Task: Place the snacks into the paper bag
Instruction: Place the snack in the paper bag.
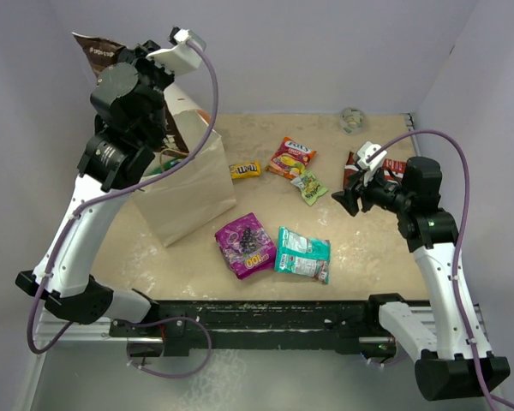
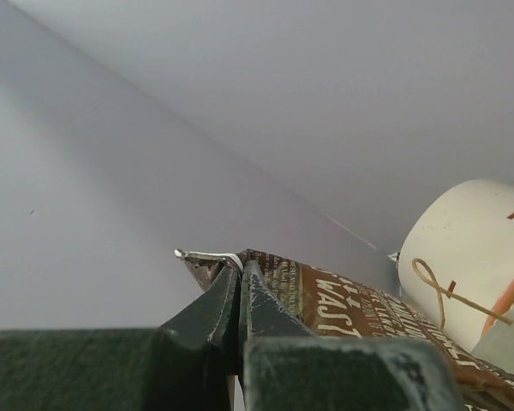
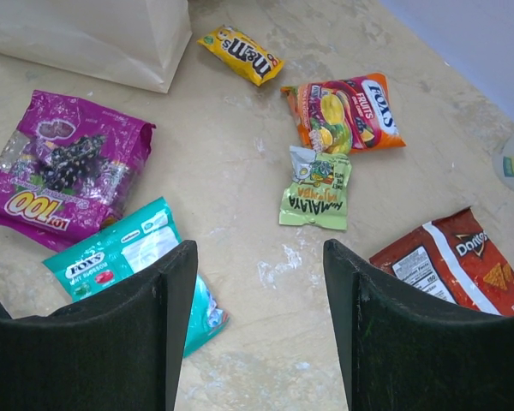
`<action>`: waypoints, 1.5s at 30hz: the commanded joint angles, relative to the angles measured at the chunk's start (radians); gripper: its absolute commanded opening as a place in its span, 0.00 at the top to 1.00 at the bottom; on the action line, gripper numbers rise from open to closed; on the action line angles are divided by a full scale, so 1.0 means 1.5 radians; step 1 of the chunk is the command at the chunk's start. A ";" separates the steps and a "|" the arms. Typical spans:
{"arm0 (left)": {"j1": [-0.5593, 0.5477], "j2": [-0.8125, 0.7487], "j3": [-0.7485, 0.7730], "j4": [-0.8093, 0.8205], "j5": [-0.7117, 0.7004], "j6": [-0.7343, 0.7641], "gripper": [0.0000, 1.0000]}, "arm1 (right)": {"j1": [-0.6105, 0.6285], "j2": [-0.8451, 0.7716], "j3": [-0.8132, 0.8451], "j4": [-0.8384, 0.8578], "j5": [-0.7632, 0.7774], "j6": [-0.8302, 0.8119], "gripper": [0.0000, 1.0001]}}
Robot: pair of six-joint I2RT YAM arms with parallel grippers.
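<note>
My left gripper [image 2: 240, 274] is raised above the tan paper bag [image 1: 188, 188] and shut on the corner of a dark brown packet [image 2: 368, 312], which shows at the top left of the top view [image 1: 96, 48]. On the table lie a purple packet [image 1: 247, 244], a teal one [image 1: 302, 254], a yellow candy bag [image 1: 244, 170], an orange-red packet [image 1: 291, 157] and a tiny green one [image 1: 309, 186]. My right gripper [image 1: 347, 199] hovers open over bare table [image 3: 259, 257], between the teal packet [image 3: 120, 257] and a red chip packet [image 3: 454, 265].
The bag's curved upper wall, with its string handle, is close beside the held packet. A small clear plastic tub [image 1: 353, 118] rests at the back wall. White walls close the table on three sides.
</note>
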 commanded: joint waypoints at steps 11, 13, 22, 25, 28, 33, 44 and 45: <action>-0.002 -0.022 -0.044 -0.002 -0.034 -0.029 1.00 | -0.007 0.000 -0.001 0.031 -0.030 0.008 0.36; -0.007 -0.023 -0.034 -0.041 -0.011 -0.062 1.00 | -0.008 0.000 -0.003 0.032 -0.031 0.008 0.36; -0.009 -0.044 0.072 -0.243 0.247 -0.230 1.00 | -0.009 0.000 -0.007 0.035 -0.032 0.009 0.36; -0.010 -0.054 0.102 -0.292 0.353 -0.240 1.00 | -0.009 -0.002 -0.007 0.035 -0.033 0.008 0.35; -0.010 -0.072 0.104 -0.314 0.398 -0.207 1.00 | -0.009 -0.006 -0.007 0.036 -0.034 0.009 0.35; -0.009 -0.101 0.057 -0.334 0.421 -0.115 1.00 | -0.009 -0.011 -0.007 0.038 -0.038 0.008 0.35; 0.032 -0.079 -0.002 -0.354 0.430 0.072 1.00 | -0.009 -0.018 -0.029 0.038 -0.047 0.006 0.34; 0.046 -0.076 -0.010 -0.346 0.436 0.082 1.00 | -0.009 -0.019 -0.030 0.038 -0.047 0.006 0.34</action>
